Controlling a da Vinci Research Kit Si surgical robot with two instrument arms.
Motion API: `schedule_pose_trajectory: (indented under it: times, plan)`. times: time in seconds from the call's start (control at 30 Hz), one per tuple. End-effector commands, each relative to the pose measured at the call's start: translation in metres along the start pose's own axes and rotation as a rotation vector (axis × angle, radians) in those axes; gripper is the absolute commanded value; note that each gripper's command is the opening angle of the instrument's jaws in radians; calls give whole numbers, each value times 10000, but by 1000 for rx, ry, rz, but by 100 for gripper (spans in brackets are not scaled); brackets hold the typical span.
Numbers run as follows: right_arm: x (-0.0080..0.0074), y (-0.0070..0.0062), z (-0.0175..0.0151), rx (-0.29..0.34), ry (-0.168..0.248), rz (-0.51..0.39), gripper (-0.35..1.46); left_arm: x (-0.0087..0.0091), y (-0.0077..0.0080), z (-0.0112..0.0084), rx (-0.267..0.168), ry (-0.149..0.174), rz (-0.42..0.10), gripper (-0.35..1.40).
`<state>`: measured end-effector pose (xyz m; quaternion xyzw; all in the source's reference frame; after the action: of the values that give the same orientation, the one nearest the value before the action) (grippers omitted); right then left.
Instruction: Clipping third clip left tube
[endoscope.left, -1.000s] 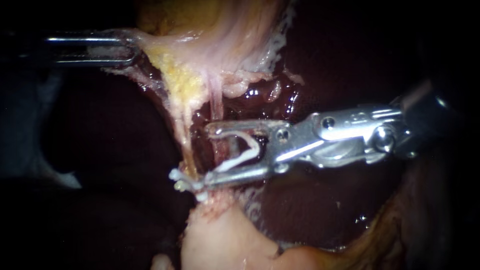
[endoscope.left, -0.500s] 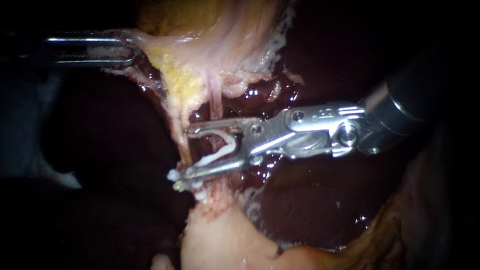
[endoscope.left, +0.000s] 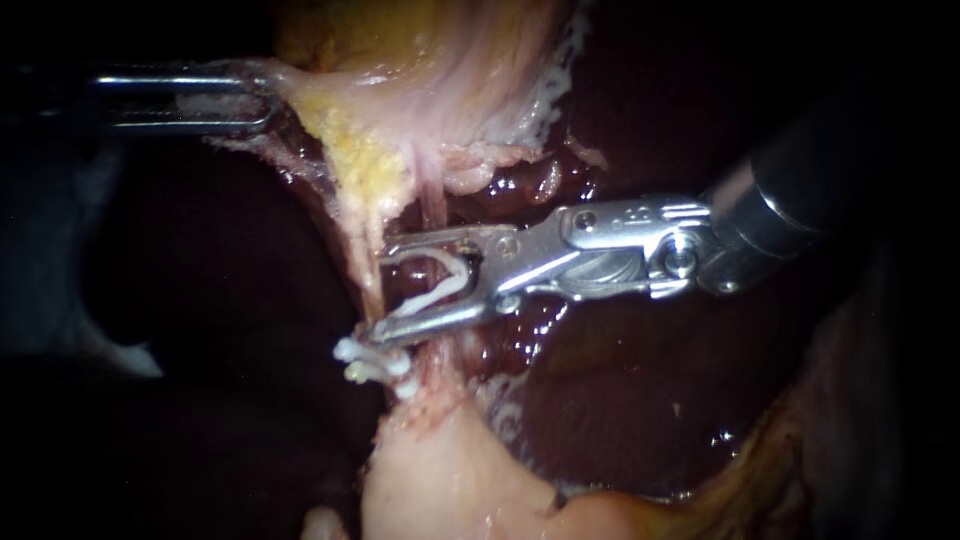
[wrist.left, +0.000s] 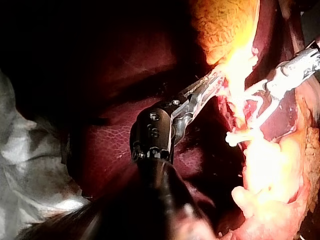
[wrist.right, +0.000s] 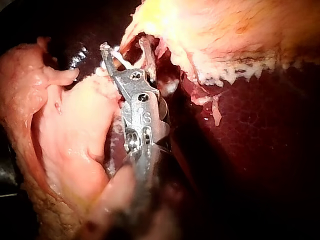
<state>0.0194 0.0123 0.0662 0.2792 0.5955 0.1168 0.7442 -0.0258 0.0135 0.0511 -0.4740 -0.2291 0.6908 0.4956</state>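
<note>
My right instrument (endoscope.left: 385, 292) comes in from the right, its jaws standing apart with a white clip (endoscope.left: 440, 288) held between them. The jaw tips reach the thin yellowish left tube (endoscope.left: 362, 262); the pink right tube (endoscope.left: 432, 205) runs down behind the jaws. Two white clips (endoscope.left: 370, 362) sit on the strands just below the lower jaw. At the upper left, my left instrument (endoscope.left: 245, 95) is shut on pale gallbladder tissue (endoscope.left: 440, 60) and holds it taut. The right wrist view shows the jaws (wrist.right: 112, 55) and their clip (wrist.right: 125, 62) at the tubes.
Dark red liver (endoscope.left: 620, 400) lies behind and below the tubes. A pale fatty lump (endoscope.left: 440, 480) sits under the clipped strands. Pale cloth (wrist.left: 30, 165) lies beside my left instrument's shaft. My right instrument (wrist.left: 285, 77) shows ahead of the left jaws (wrist.left: 210, 82).
My right instrument has slid left and slightly up along the tubes, so its tips now reach the left tube. The gap between its jaws has narrowed a little. My left instrument has stayed still.
</note>
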Motion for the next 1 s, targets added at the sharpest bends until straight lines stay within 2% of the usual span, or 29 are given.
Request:
schedule_pose_trajectory:
  times: [0.03,0.37,0.53,0.7,0.8,1.0]
  plan:
    - [2,-1,2,7,5,0,48,0,0,0,1,0,0,-35]
    - [13,-7,33,50,49,24,48,-1,0,2,2,1,0,-35]
    - [19,-10,46,51,78,45,47,-1,0,2,-1,-1,0,-35]
    - [27,-12,49,51,89,60,47,-1,0,2,-1,0,0,-35]
    - [35,-18,48,55,92,82,46,-1,0,2,-1,0,0,-35]
    - [63,-34,43,46,100,144,46,-1,0,2,-1,0,1,-35]
